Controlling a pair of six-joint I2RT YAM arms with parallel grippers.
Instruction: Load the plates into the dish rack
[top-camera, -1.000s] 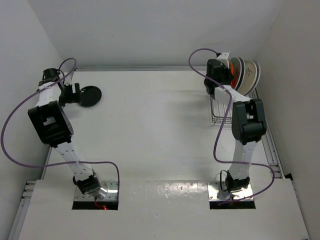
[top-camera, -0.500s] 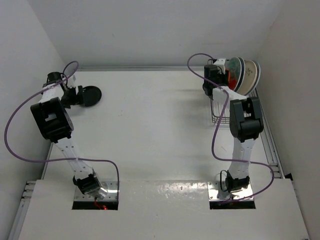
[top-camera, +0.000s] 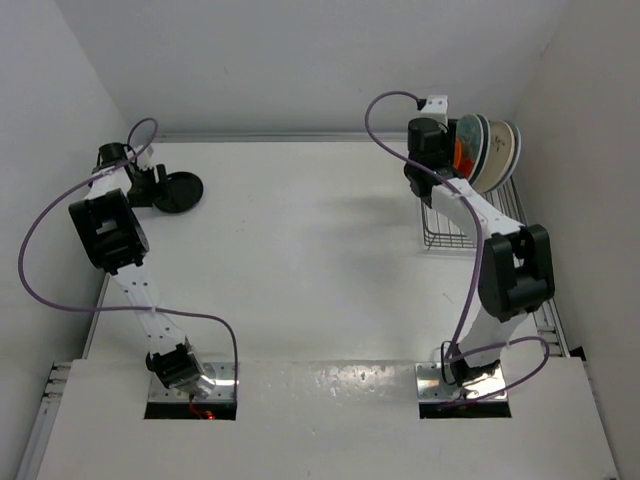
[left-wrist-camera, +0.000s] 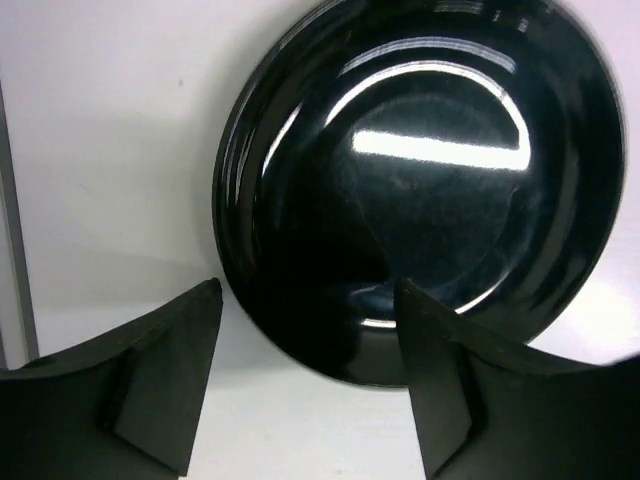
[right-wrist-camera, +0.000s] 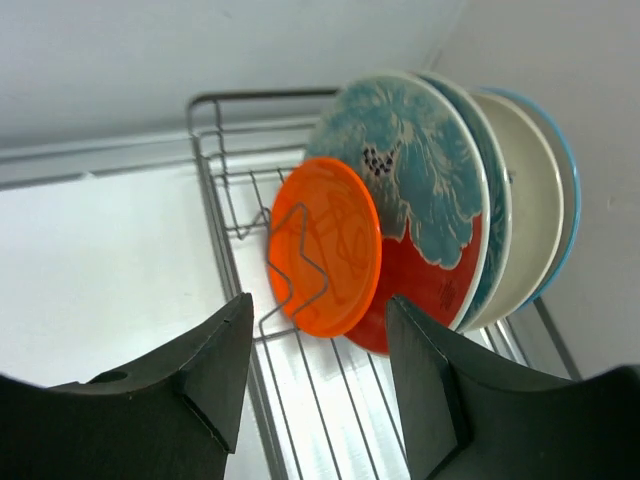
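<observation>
White table, black plate near left edge, rack right

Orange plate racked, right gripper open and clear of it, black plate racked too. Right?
No: the black plate lies flat on the table by the open left gripper, as the left wrist view shows. The rest stands: orange plate in the rack, right gripper open and clear of it.
</observation>
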